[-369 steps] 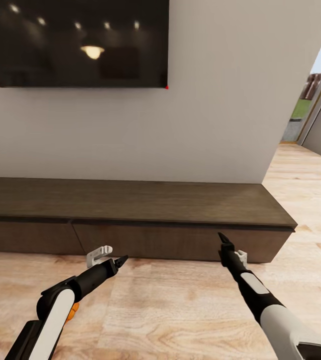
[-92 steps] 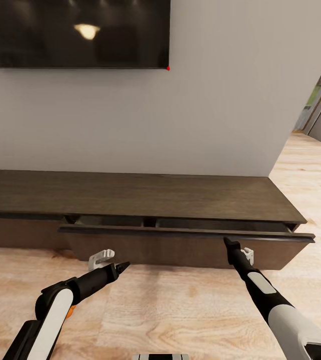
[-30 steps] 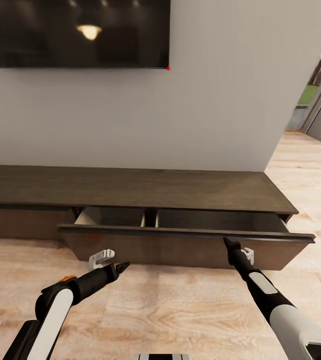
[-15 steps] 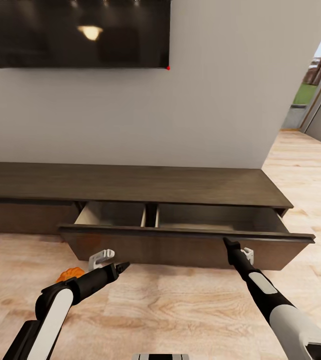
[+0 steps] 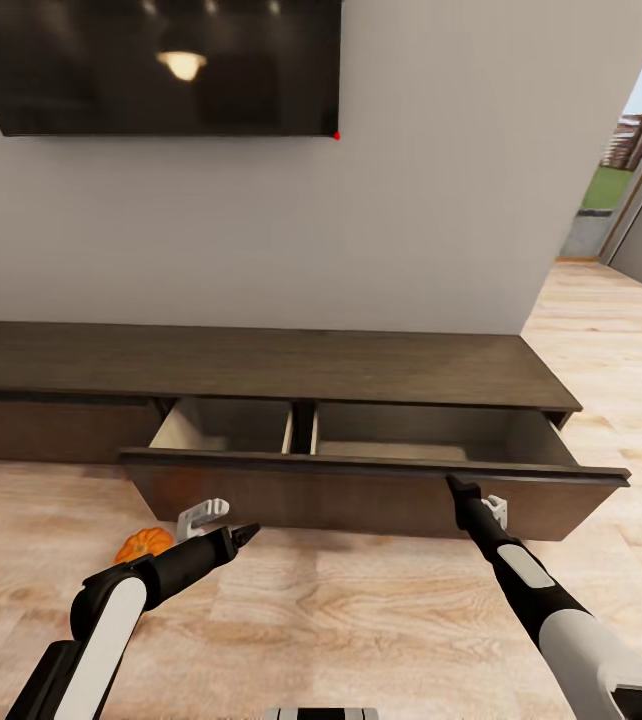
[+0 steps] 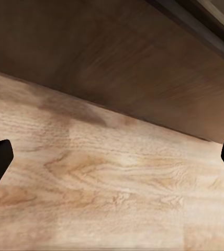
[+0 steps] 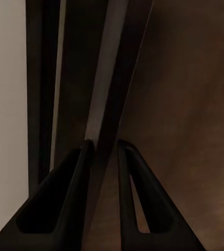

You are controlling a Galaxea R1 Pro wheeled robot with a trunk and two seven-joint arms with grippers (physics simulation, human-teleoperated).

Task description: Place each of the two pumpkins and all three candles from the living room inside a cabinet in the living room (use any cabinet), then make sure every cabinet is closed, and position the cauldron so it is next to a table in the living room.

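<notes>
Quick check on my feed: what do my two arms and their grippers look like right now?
Both arms have glossy white forearm shells running into black wrist sections. The left gripper and right gripper end in slim, pointed black fingers; in the right wrist view the fingers are hollow triangular frames. A small light-grey bracket sits beside each wrist. No cables visible.

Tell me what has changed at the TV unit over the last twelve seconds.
The cabinet drawer, shut twelve seconds ago, now stands pulled out, its light divided insides showing; the right gripper is pinched on its front edge. A pumpkin now lies on the floor beside the left arm, where earlier only an orange sliver showed behind it. The left gripper stays open and empty, low before the drawer front.
</notes>
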